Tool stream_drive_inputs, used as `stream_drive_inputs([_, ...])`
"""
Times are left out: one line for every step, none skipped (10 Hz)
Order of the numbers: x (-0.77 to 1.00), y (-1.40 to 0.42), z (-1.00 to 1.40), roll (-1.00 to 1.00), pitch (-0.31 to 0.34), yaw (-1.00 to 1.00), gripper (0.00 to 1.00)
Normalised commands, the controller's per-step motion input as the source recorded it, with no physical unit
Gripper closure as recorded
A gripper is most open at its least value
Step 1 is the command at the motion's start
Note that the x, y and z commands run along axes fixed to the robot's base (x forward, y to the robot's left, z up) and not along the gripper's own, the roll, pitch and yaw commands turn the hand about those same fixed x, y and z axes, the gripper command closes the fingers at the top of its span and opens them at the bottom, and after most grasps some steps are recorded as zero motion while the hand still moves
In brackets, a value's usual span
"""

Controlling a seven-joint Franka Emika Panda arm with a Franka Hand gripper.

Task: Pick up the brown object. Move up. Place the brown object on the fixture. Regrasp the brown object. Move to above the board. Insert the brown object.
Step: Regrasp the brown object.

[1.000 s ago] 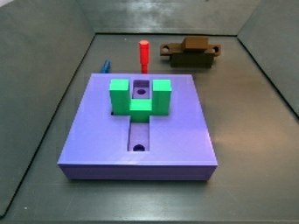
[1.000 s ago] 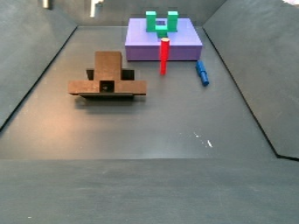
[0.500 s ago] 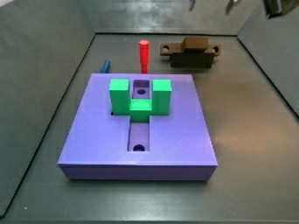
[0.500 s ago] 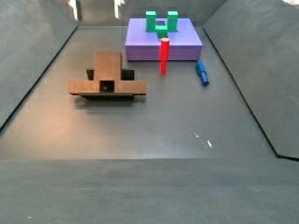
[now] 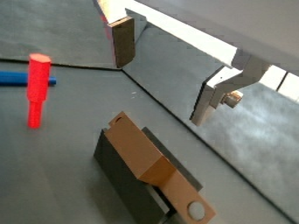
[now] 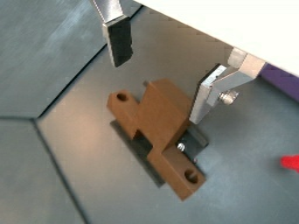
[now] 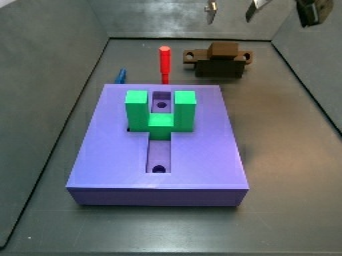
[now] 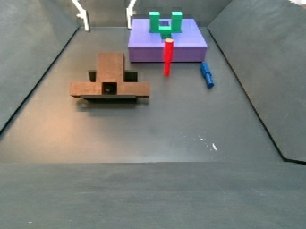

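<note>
The brown object (image 6: pixel 158 131) is lying across the fixture (image 8: pixel 110 82) on the bench, and the gripper (image 6: pixel 163 63), spread wide and empty above it, is needing a centred, square descent.

Since a second ago, the gripper (image 7: pixel 231 9) with its silver-plate fingers (image 7: pixel 210 11) has been lowered into both side views, spread and empty, above the brown object (image 7: pixel 218 54).

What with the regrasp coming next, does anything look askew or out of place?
Nothing damaged. The brown object lies along the fixture, its holed end overhanging the edge. The gripper hangs open above it.
</note>
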Motion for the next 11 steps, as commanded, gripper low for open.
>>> stream_drive_inputs([0.09, -0.09, -0.27, 0.38, 0.000, 0.09, 0.00])
stream_drive_inputs([0.22, -0.08, -0.39, 0.53, 0.000, 0.00, 0.00])
stream_drive_inputs([0.27, -0.13, -0.31, 0.55, 0.000, 0.00, 0.00])
stream_drive_inputs([0.42, -0.21, -0.28, 0.36, 0.000, 0.02, 0.00])
stream_drive_inputs([0.48, -0.23, -0.17, 0.43, 0.000, 0.08, 0.00])
stream_drive_inputs([0.39, -0.05, -0.01, 0.57, 0.003, 0.00, 0.00])
stream_drive_inputs([0.17, 0.00, -0.01, 0.57, 0.103, 0.00, 0.00])
stream_drive_inputs([0.16, 0.00, -0.07, 0.38, 0.149, 0.00, 0.00])
stream_drive_inputs([0.21, 0.00, -0.25, 0.26, 0.203, 0.00, 0.00])
stream_drive_inputs([0.15, 0.03, -0.33, 0.05, 0.260, 0.00, 0.00])
stream_drive_inputs([0.00, 0.12, -0.30, 0.00, 0.266, 0.00, 0.00])
